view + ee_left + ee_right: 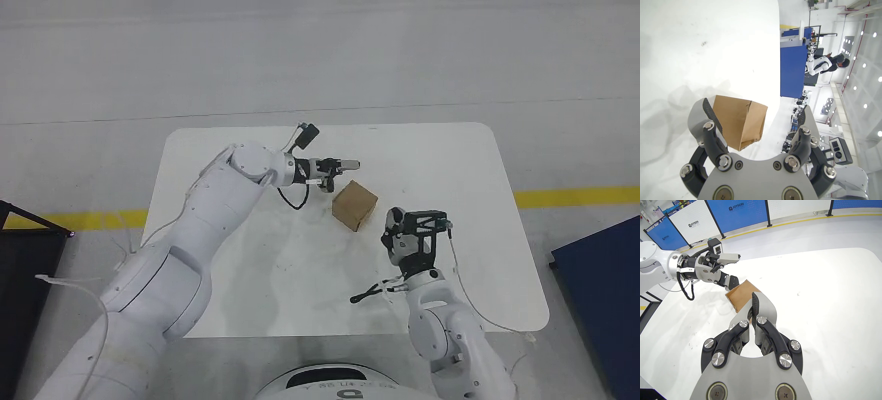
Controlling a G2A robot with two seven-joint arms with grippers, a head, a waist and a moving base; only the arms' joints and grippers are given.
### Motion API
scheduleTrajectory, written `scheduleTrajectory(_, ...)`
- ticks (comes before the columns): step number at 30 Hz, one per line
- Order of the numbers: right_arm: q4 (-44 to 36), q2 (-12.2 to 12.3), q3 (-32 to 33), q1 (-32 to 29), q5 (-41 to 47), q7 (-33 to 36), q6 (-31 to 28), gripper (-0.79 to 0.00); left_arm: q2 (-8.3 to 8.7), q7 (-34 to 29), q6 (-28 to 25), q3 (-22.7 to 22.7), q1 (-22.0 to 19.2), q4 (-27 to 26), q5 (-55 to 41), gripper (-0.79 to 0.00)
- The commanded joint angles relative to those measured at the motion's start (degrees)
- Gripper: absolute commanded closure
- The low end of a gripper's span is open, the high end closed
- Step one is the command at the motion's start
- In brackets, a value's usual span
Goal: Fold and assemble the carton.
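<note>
We see the small brown cardboard carton (354, 204) (742, 121) (740, 294) sitting box-shaped near the middle of the white rounded table (250, 180), askew to its edges. Our left arm (230, 190) stretches level across the table. Its left gripper (345, 172) (756, 104) (737, 269) is spread wide, with one finger at the carton's upper far edge and the other clear of it. Our right arm (440, 320) is raised just beside the carton's near side, its right gripper (393, 220) (754, 294) aimed at the carton with fingers pressed together on nothing.

Partition panels (696, 220) bear a logo word; a tag (689, 269) behind the left gripper (736, 270) looks printed, unreadably small.
</note>
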Motion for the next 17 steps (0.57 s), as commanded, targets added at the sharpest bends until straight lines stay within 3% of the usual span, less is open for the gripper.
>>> scheduleTrajectory(1, -0.05, 0.06, 0.27, -0.09, 0.34, -0.11, 0.19, 0.000, 0.43, 0.27, -0.43, -1.19, -0.20, -0.03, -0.95, -0.785)
scheduleTrajectory(5, 0.21, 0.16, 0.90, 0.55, 0.28, 0.58, 1.24, 0.000, 2.00, 2.80, -3.66, -4.14, -1.43, -1.00, -1.23, -0.785)
scheduleTrajectory(8, -0.69, 0.34, 2.34, 1.31, 0.12, 1.69, 1.46, 0.000, 4.14, 4.52, -9.40, -7.07, -2.30, -4.17, 0.48, -0.785)
scheduleTrajectory(9, -1.29, 0.43, 3.06, 1.41, -0.08, 2.18, 1.57, -0.135, 5.11, 5.37, -11.16, -8.26, -2.42, -5.35, 1.76, -0.785)
scheduleTrajectory(10, -1.89, 0.53, 3.88, 1.41, -0.36, 3.15, 1.79, -0.416, 6.20, 6.42, -12.45, -9.68, -2.39, -6.73, 3.07, -0.785)
scheduleTrajectory(11, -2.64, 0.64, 4.83, 1.42, -0.70, 4.76, 2.00, -0.785, 7.42, 7.45, -13.29, -11.37, -2.12, -8.41, 4.37, -0.785)
scheduleTrajectory(12, -2.64, 0.64, 4.83, 1.42, -0.70, 4.76, 2.00, -0.785, 8.74, 8.29, -13.52, -13.32, -1.56, -10.45, 5.69, -0.785)
scheduleTrajectory(13, -2.64, 0.64, 4.83, 1.42, -0.70, 4.76, 2.00, -0.785, 8.74, 8.29, -13.52, -13.32, -1.56, -10.45, 5.69, -0.785)
scheduleTrajectory(14, -2.71, 0.65, 4.93, 1.43, -0.72, 5.05, 2.01, -0.049, 8.46, 8.09, -13.61, -13.00, -1.73, -10.17, 5.38, -0.784)
scheduleTrajectory(17, -2.65, 0.65, 4.84, 1.42, -0.71, 4.78, 2.01, -0.252, 8.81, 8.35, -13.54, -13.56, -1.52, -10.71, 5.78, -0.785)
